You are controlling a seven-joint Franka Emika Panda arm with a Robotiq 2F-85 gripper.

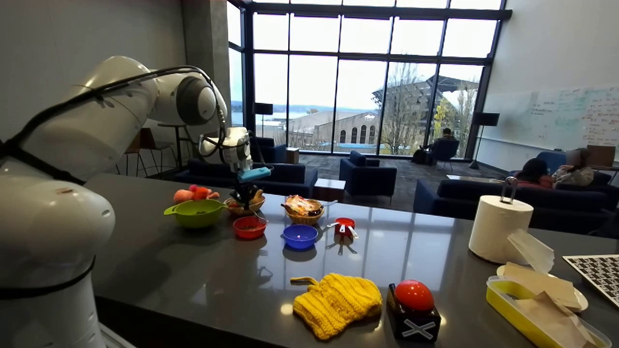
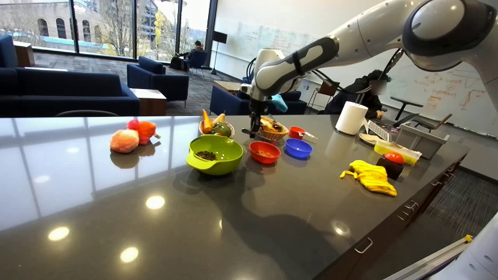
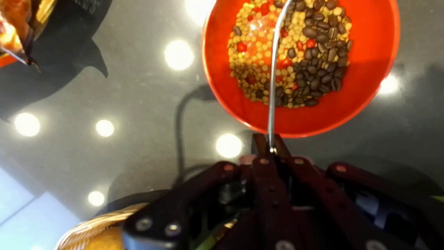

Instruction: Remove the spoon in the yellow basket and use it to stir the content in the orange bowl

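Beside the red-orange bowl (image 3: pixel 373 62), the Robotiq gripper (image 3: pixel 271 143) clasps a metal spoon (image 3: pixel 273 69), whose thin bent shaft reaches over coffee beans (image 3: pixel 315 73) and yellow grains (image 3: pixel 295 33).

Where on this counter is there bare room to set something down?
Try between the red measuring cups, paper towel roll and red-domed box, or the stretch between the green bowl and yellow knit cloth. Crowded: around the wicker baskets, blue bowl and orange-red bowl, over which the tool holds a thin metal utensil.
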